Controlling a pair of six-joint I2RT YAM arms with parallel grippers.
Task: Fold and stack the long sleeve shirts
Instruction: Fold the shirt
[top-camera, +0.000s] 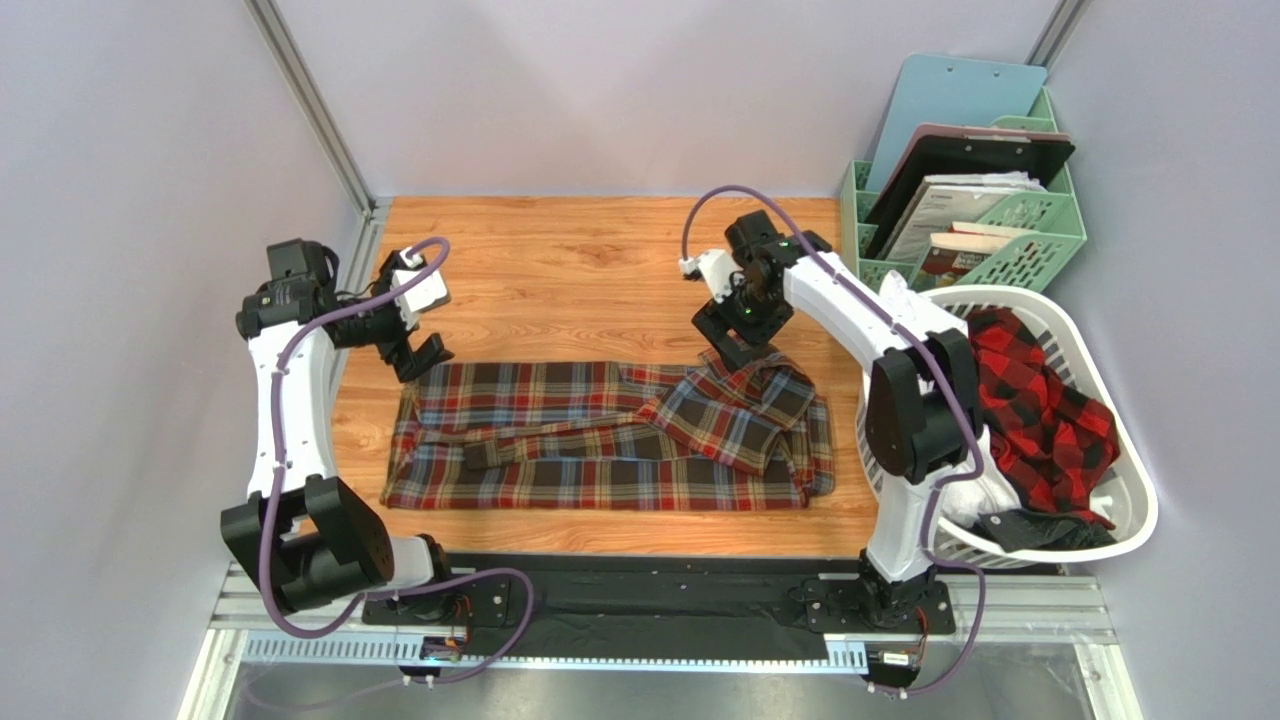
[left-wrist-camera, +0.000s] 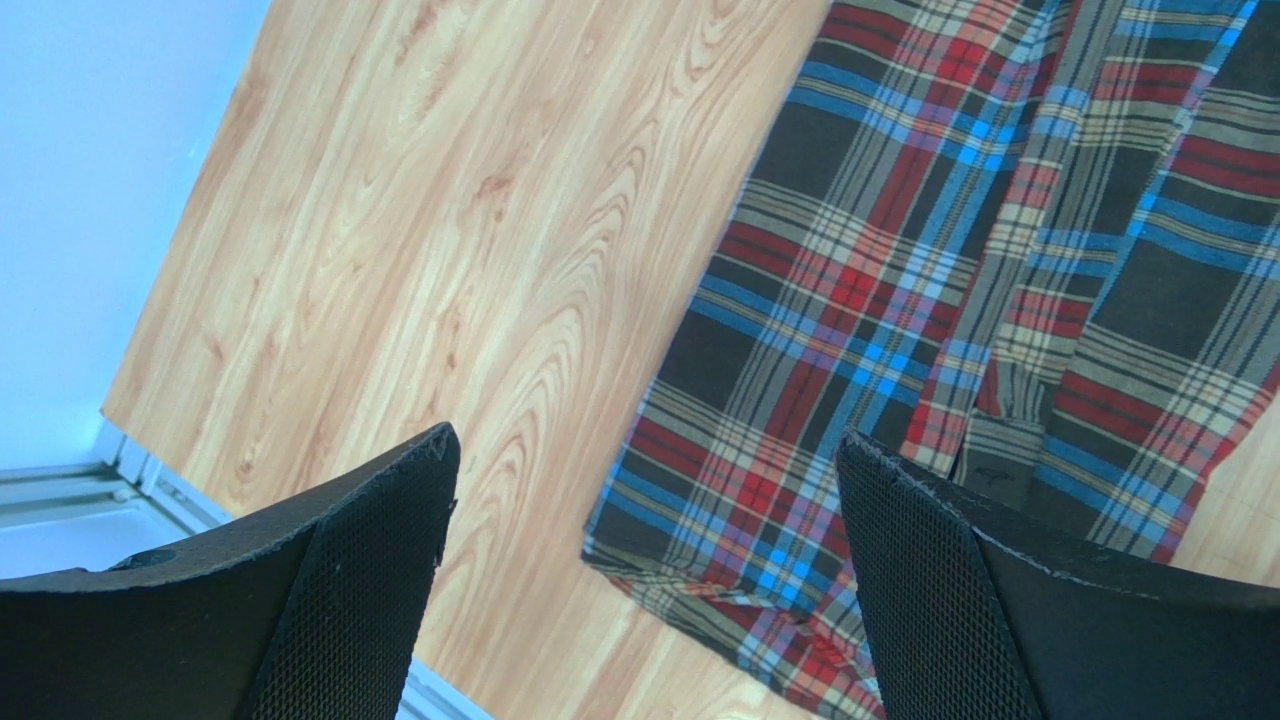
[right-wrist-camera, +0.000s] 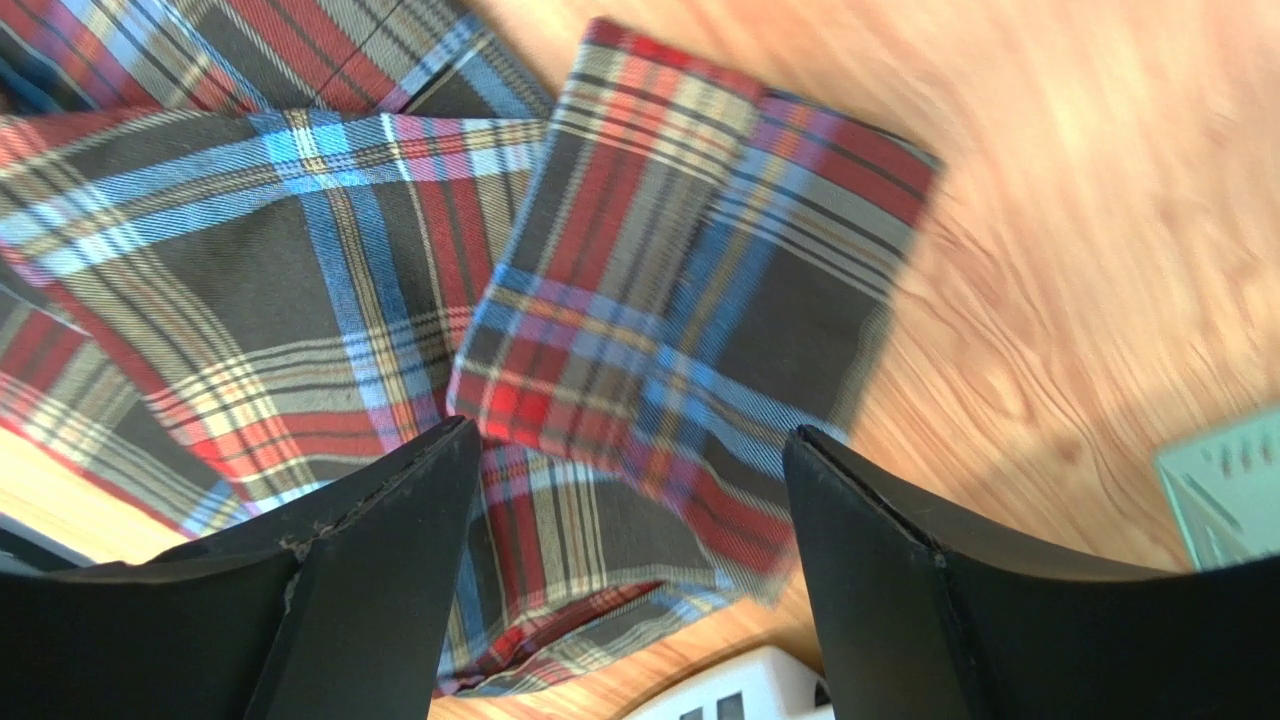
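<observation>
Lying flat on tabletop (top-camera: 571, 270), roughly folded: dark tartan shirt (top-camera: 601, 435). Poised over its far edge, jaws apart, gripping nothing: left end effector (top-camera: 422, 356), right end effector (top-camera: 732, 342).

A lab robot booth: plain grey walls (top-camera: 646, 90) and metal posts (top-camera: 308, 98) box in a wood-grain table (top-camera: 571, 270). The left arm (top-camera: 278, 405) and right arm (top-camera: 887, 323) are bolted to a metal rail (top-camera: 1052, 615) at 6 o'clock, with a file rack (top-camera: 1037, 225) at 2 o'clock.
</observation>
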